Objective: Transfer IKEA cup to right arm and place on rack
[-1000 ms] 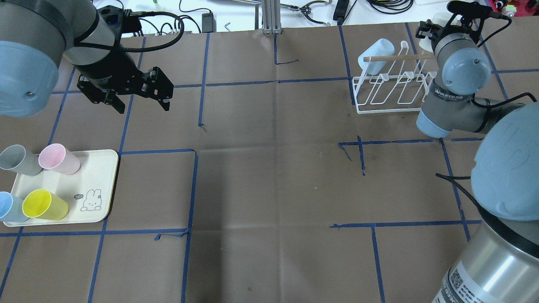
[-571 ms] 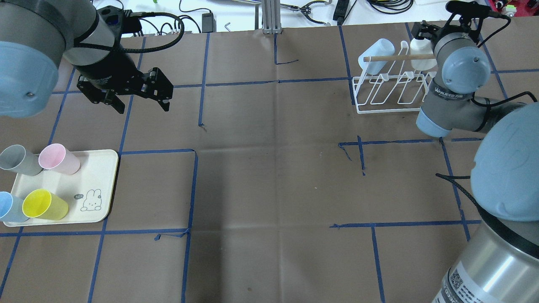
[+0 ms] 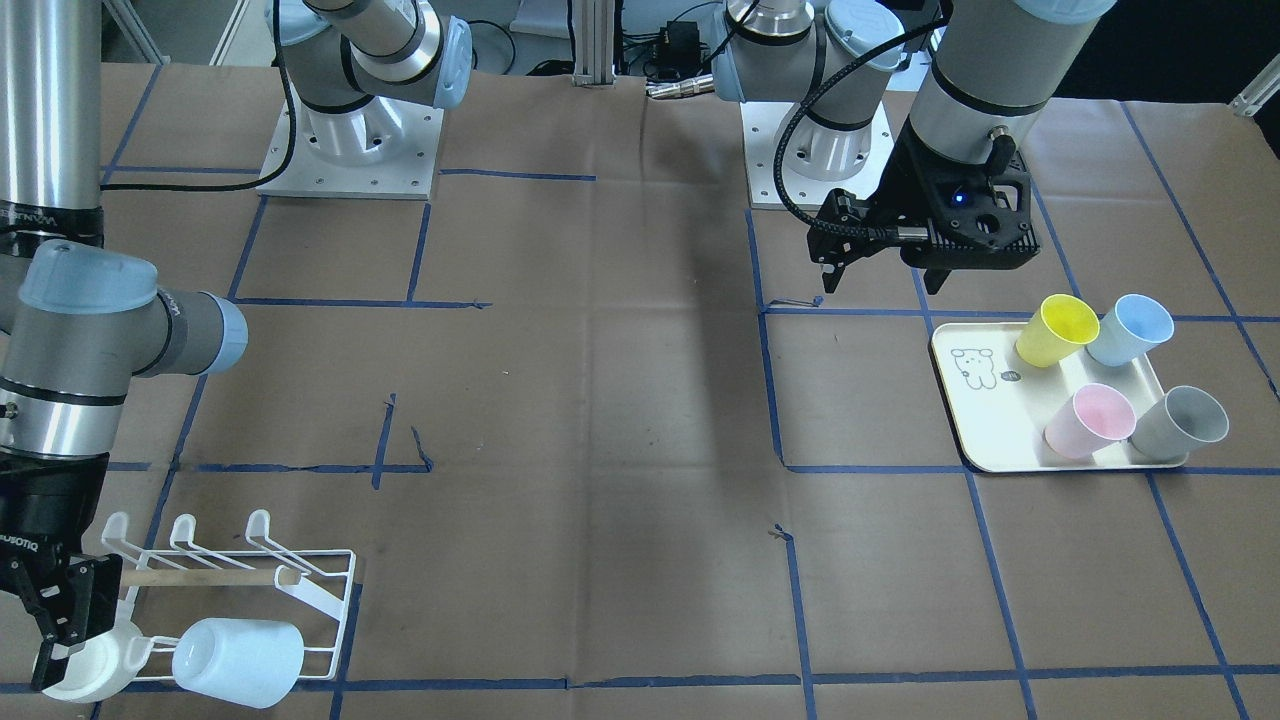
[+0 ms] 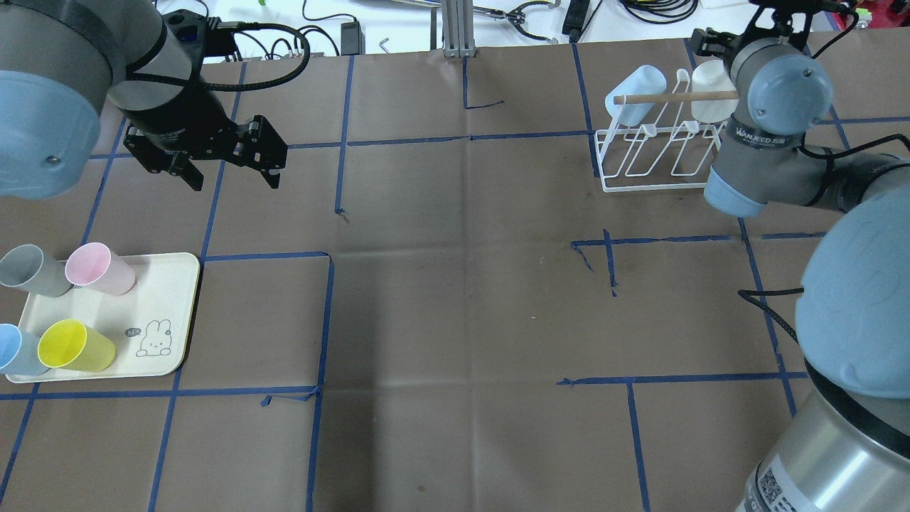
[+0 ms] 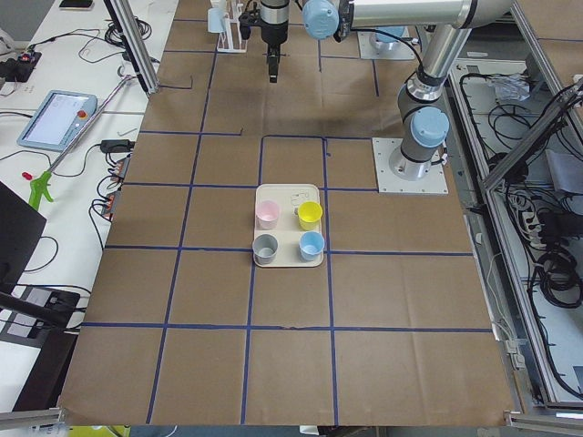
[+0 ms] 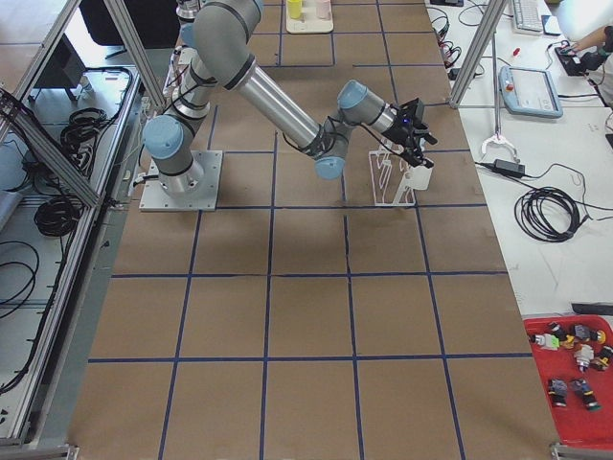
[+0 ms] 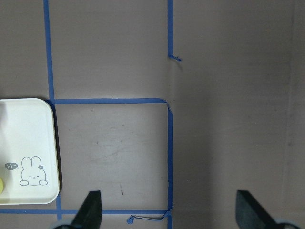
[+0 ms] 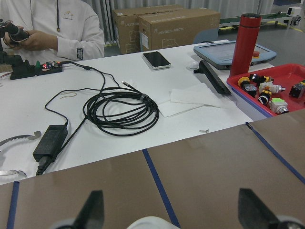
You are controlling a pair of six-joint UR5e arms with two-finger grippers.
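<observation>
White cup (image 3: 85, 655) sits low at the end of the rack (image 3: 318, 596) in the front view, beside a pale blue cup (image 3: 238, 660), and my right claw (image 3: 55, 625) is right on it. Across the table my left claw (image 3: 880, 272) hangs spread and empty, near the tray (image 3: 985, 425) with its four cups.

Overhead: the white cup is at the rack's right end, the dowel (image 4: 675, 97) crossing in front of it, and my own wrist hides the claw.

Both side views are too distant to say anything about grip.

Left wrist camera: jaws wide apart, bare paper between them, tray corner at the edge.

Right wrist camera, and here's the tell: jaws spread full, the cup's rim showing low between them with room on both sides. So I'm holding nothing.

The release looks made, though I can't tell whether the cup is properly seated on its prong. Next, I reckon: keep the jaws wide and back straight out along the cup's axis, with no sideways drift into rim or dowel.
</observation>
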